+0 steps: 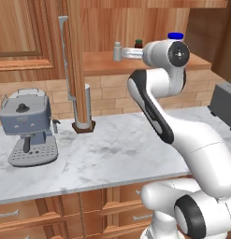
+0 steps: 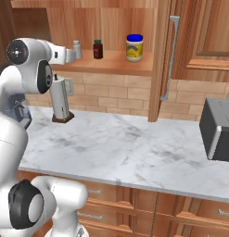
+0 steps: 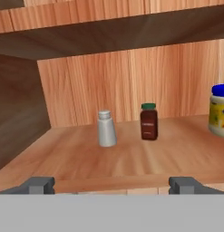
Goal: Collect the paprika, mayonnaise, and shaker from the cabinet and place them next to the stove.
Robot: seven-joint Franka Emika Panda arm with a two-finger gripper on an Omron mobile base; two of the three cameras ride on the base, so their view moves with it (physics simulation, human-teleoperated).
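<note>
Reaching toward the open cabinet (image 2: 160,69), the arm holds its pincer (image 3: 111,183) just in front of the shelf edge, with the finger tips spread wide apart and nothing between them. All three items stand on the wooden shelf (image 3: 86,161) inside the cabinet, so the collection appears to be at its very start: none has been lifted, and none sits beside the stove.

Taking the shaker (image 3: 106,129) as the landmark, it stands nearest the pincer's line of approach, roughly centred between the tips but further back on the shelf. The paprika (image 3: 149,122) is just to the right of the shaker, near but apart from it. The mayonnaise (image 3: 219,111) is well to the right of the shaker, beyond the paprika.

On the marble counter (image 2: 125,148) below the shaker stands a paper-towel roll (image 2: 60,104) on its holder; a coffee machine (image 1: 27,126) sits further left of it.

Judging by the alignment, the shaker looks like the first target; three pick-ups and three placements remain.
</note>
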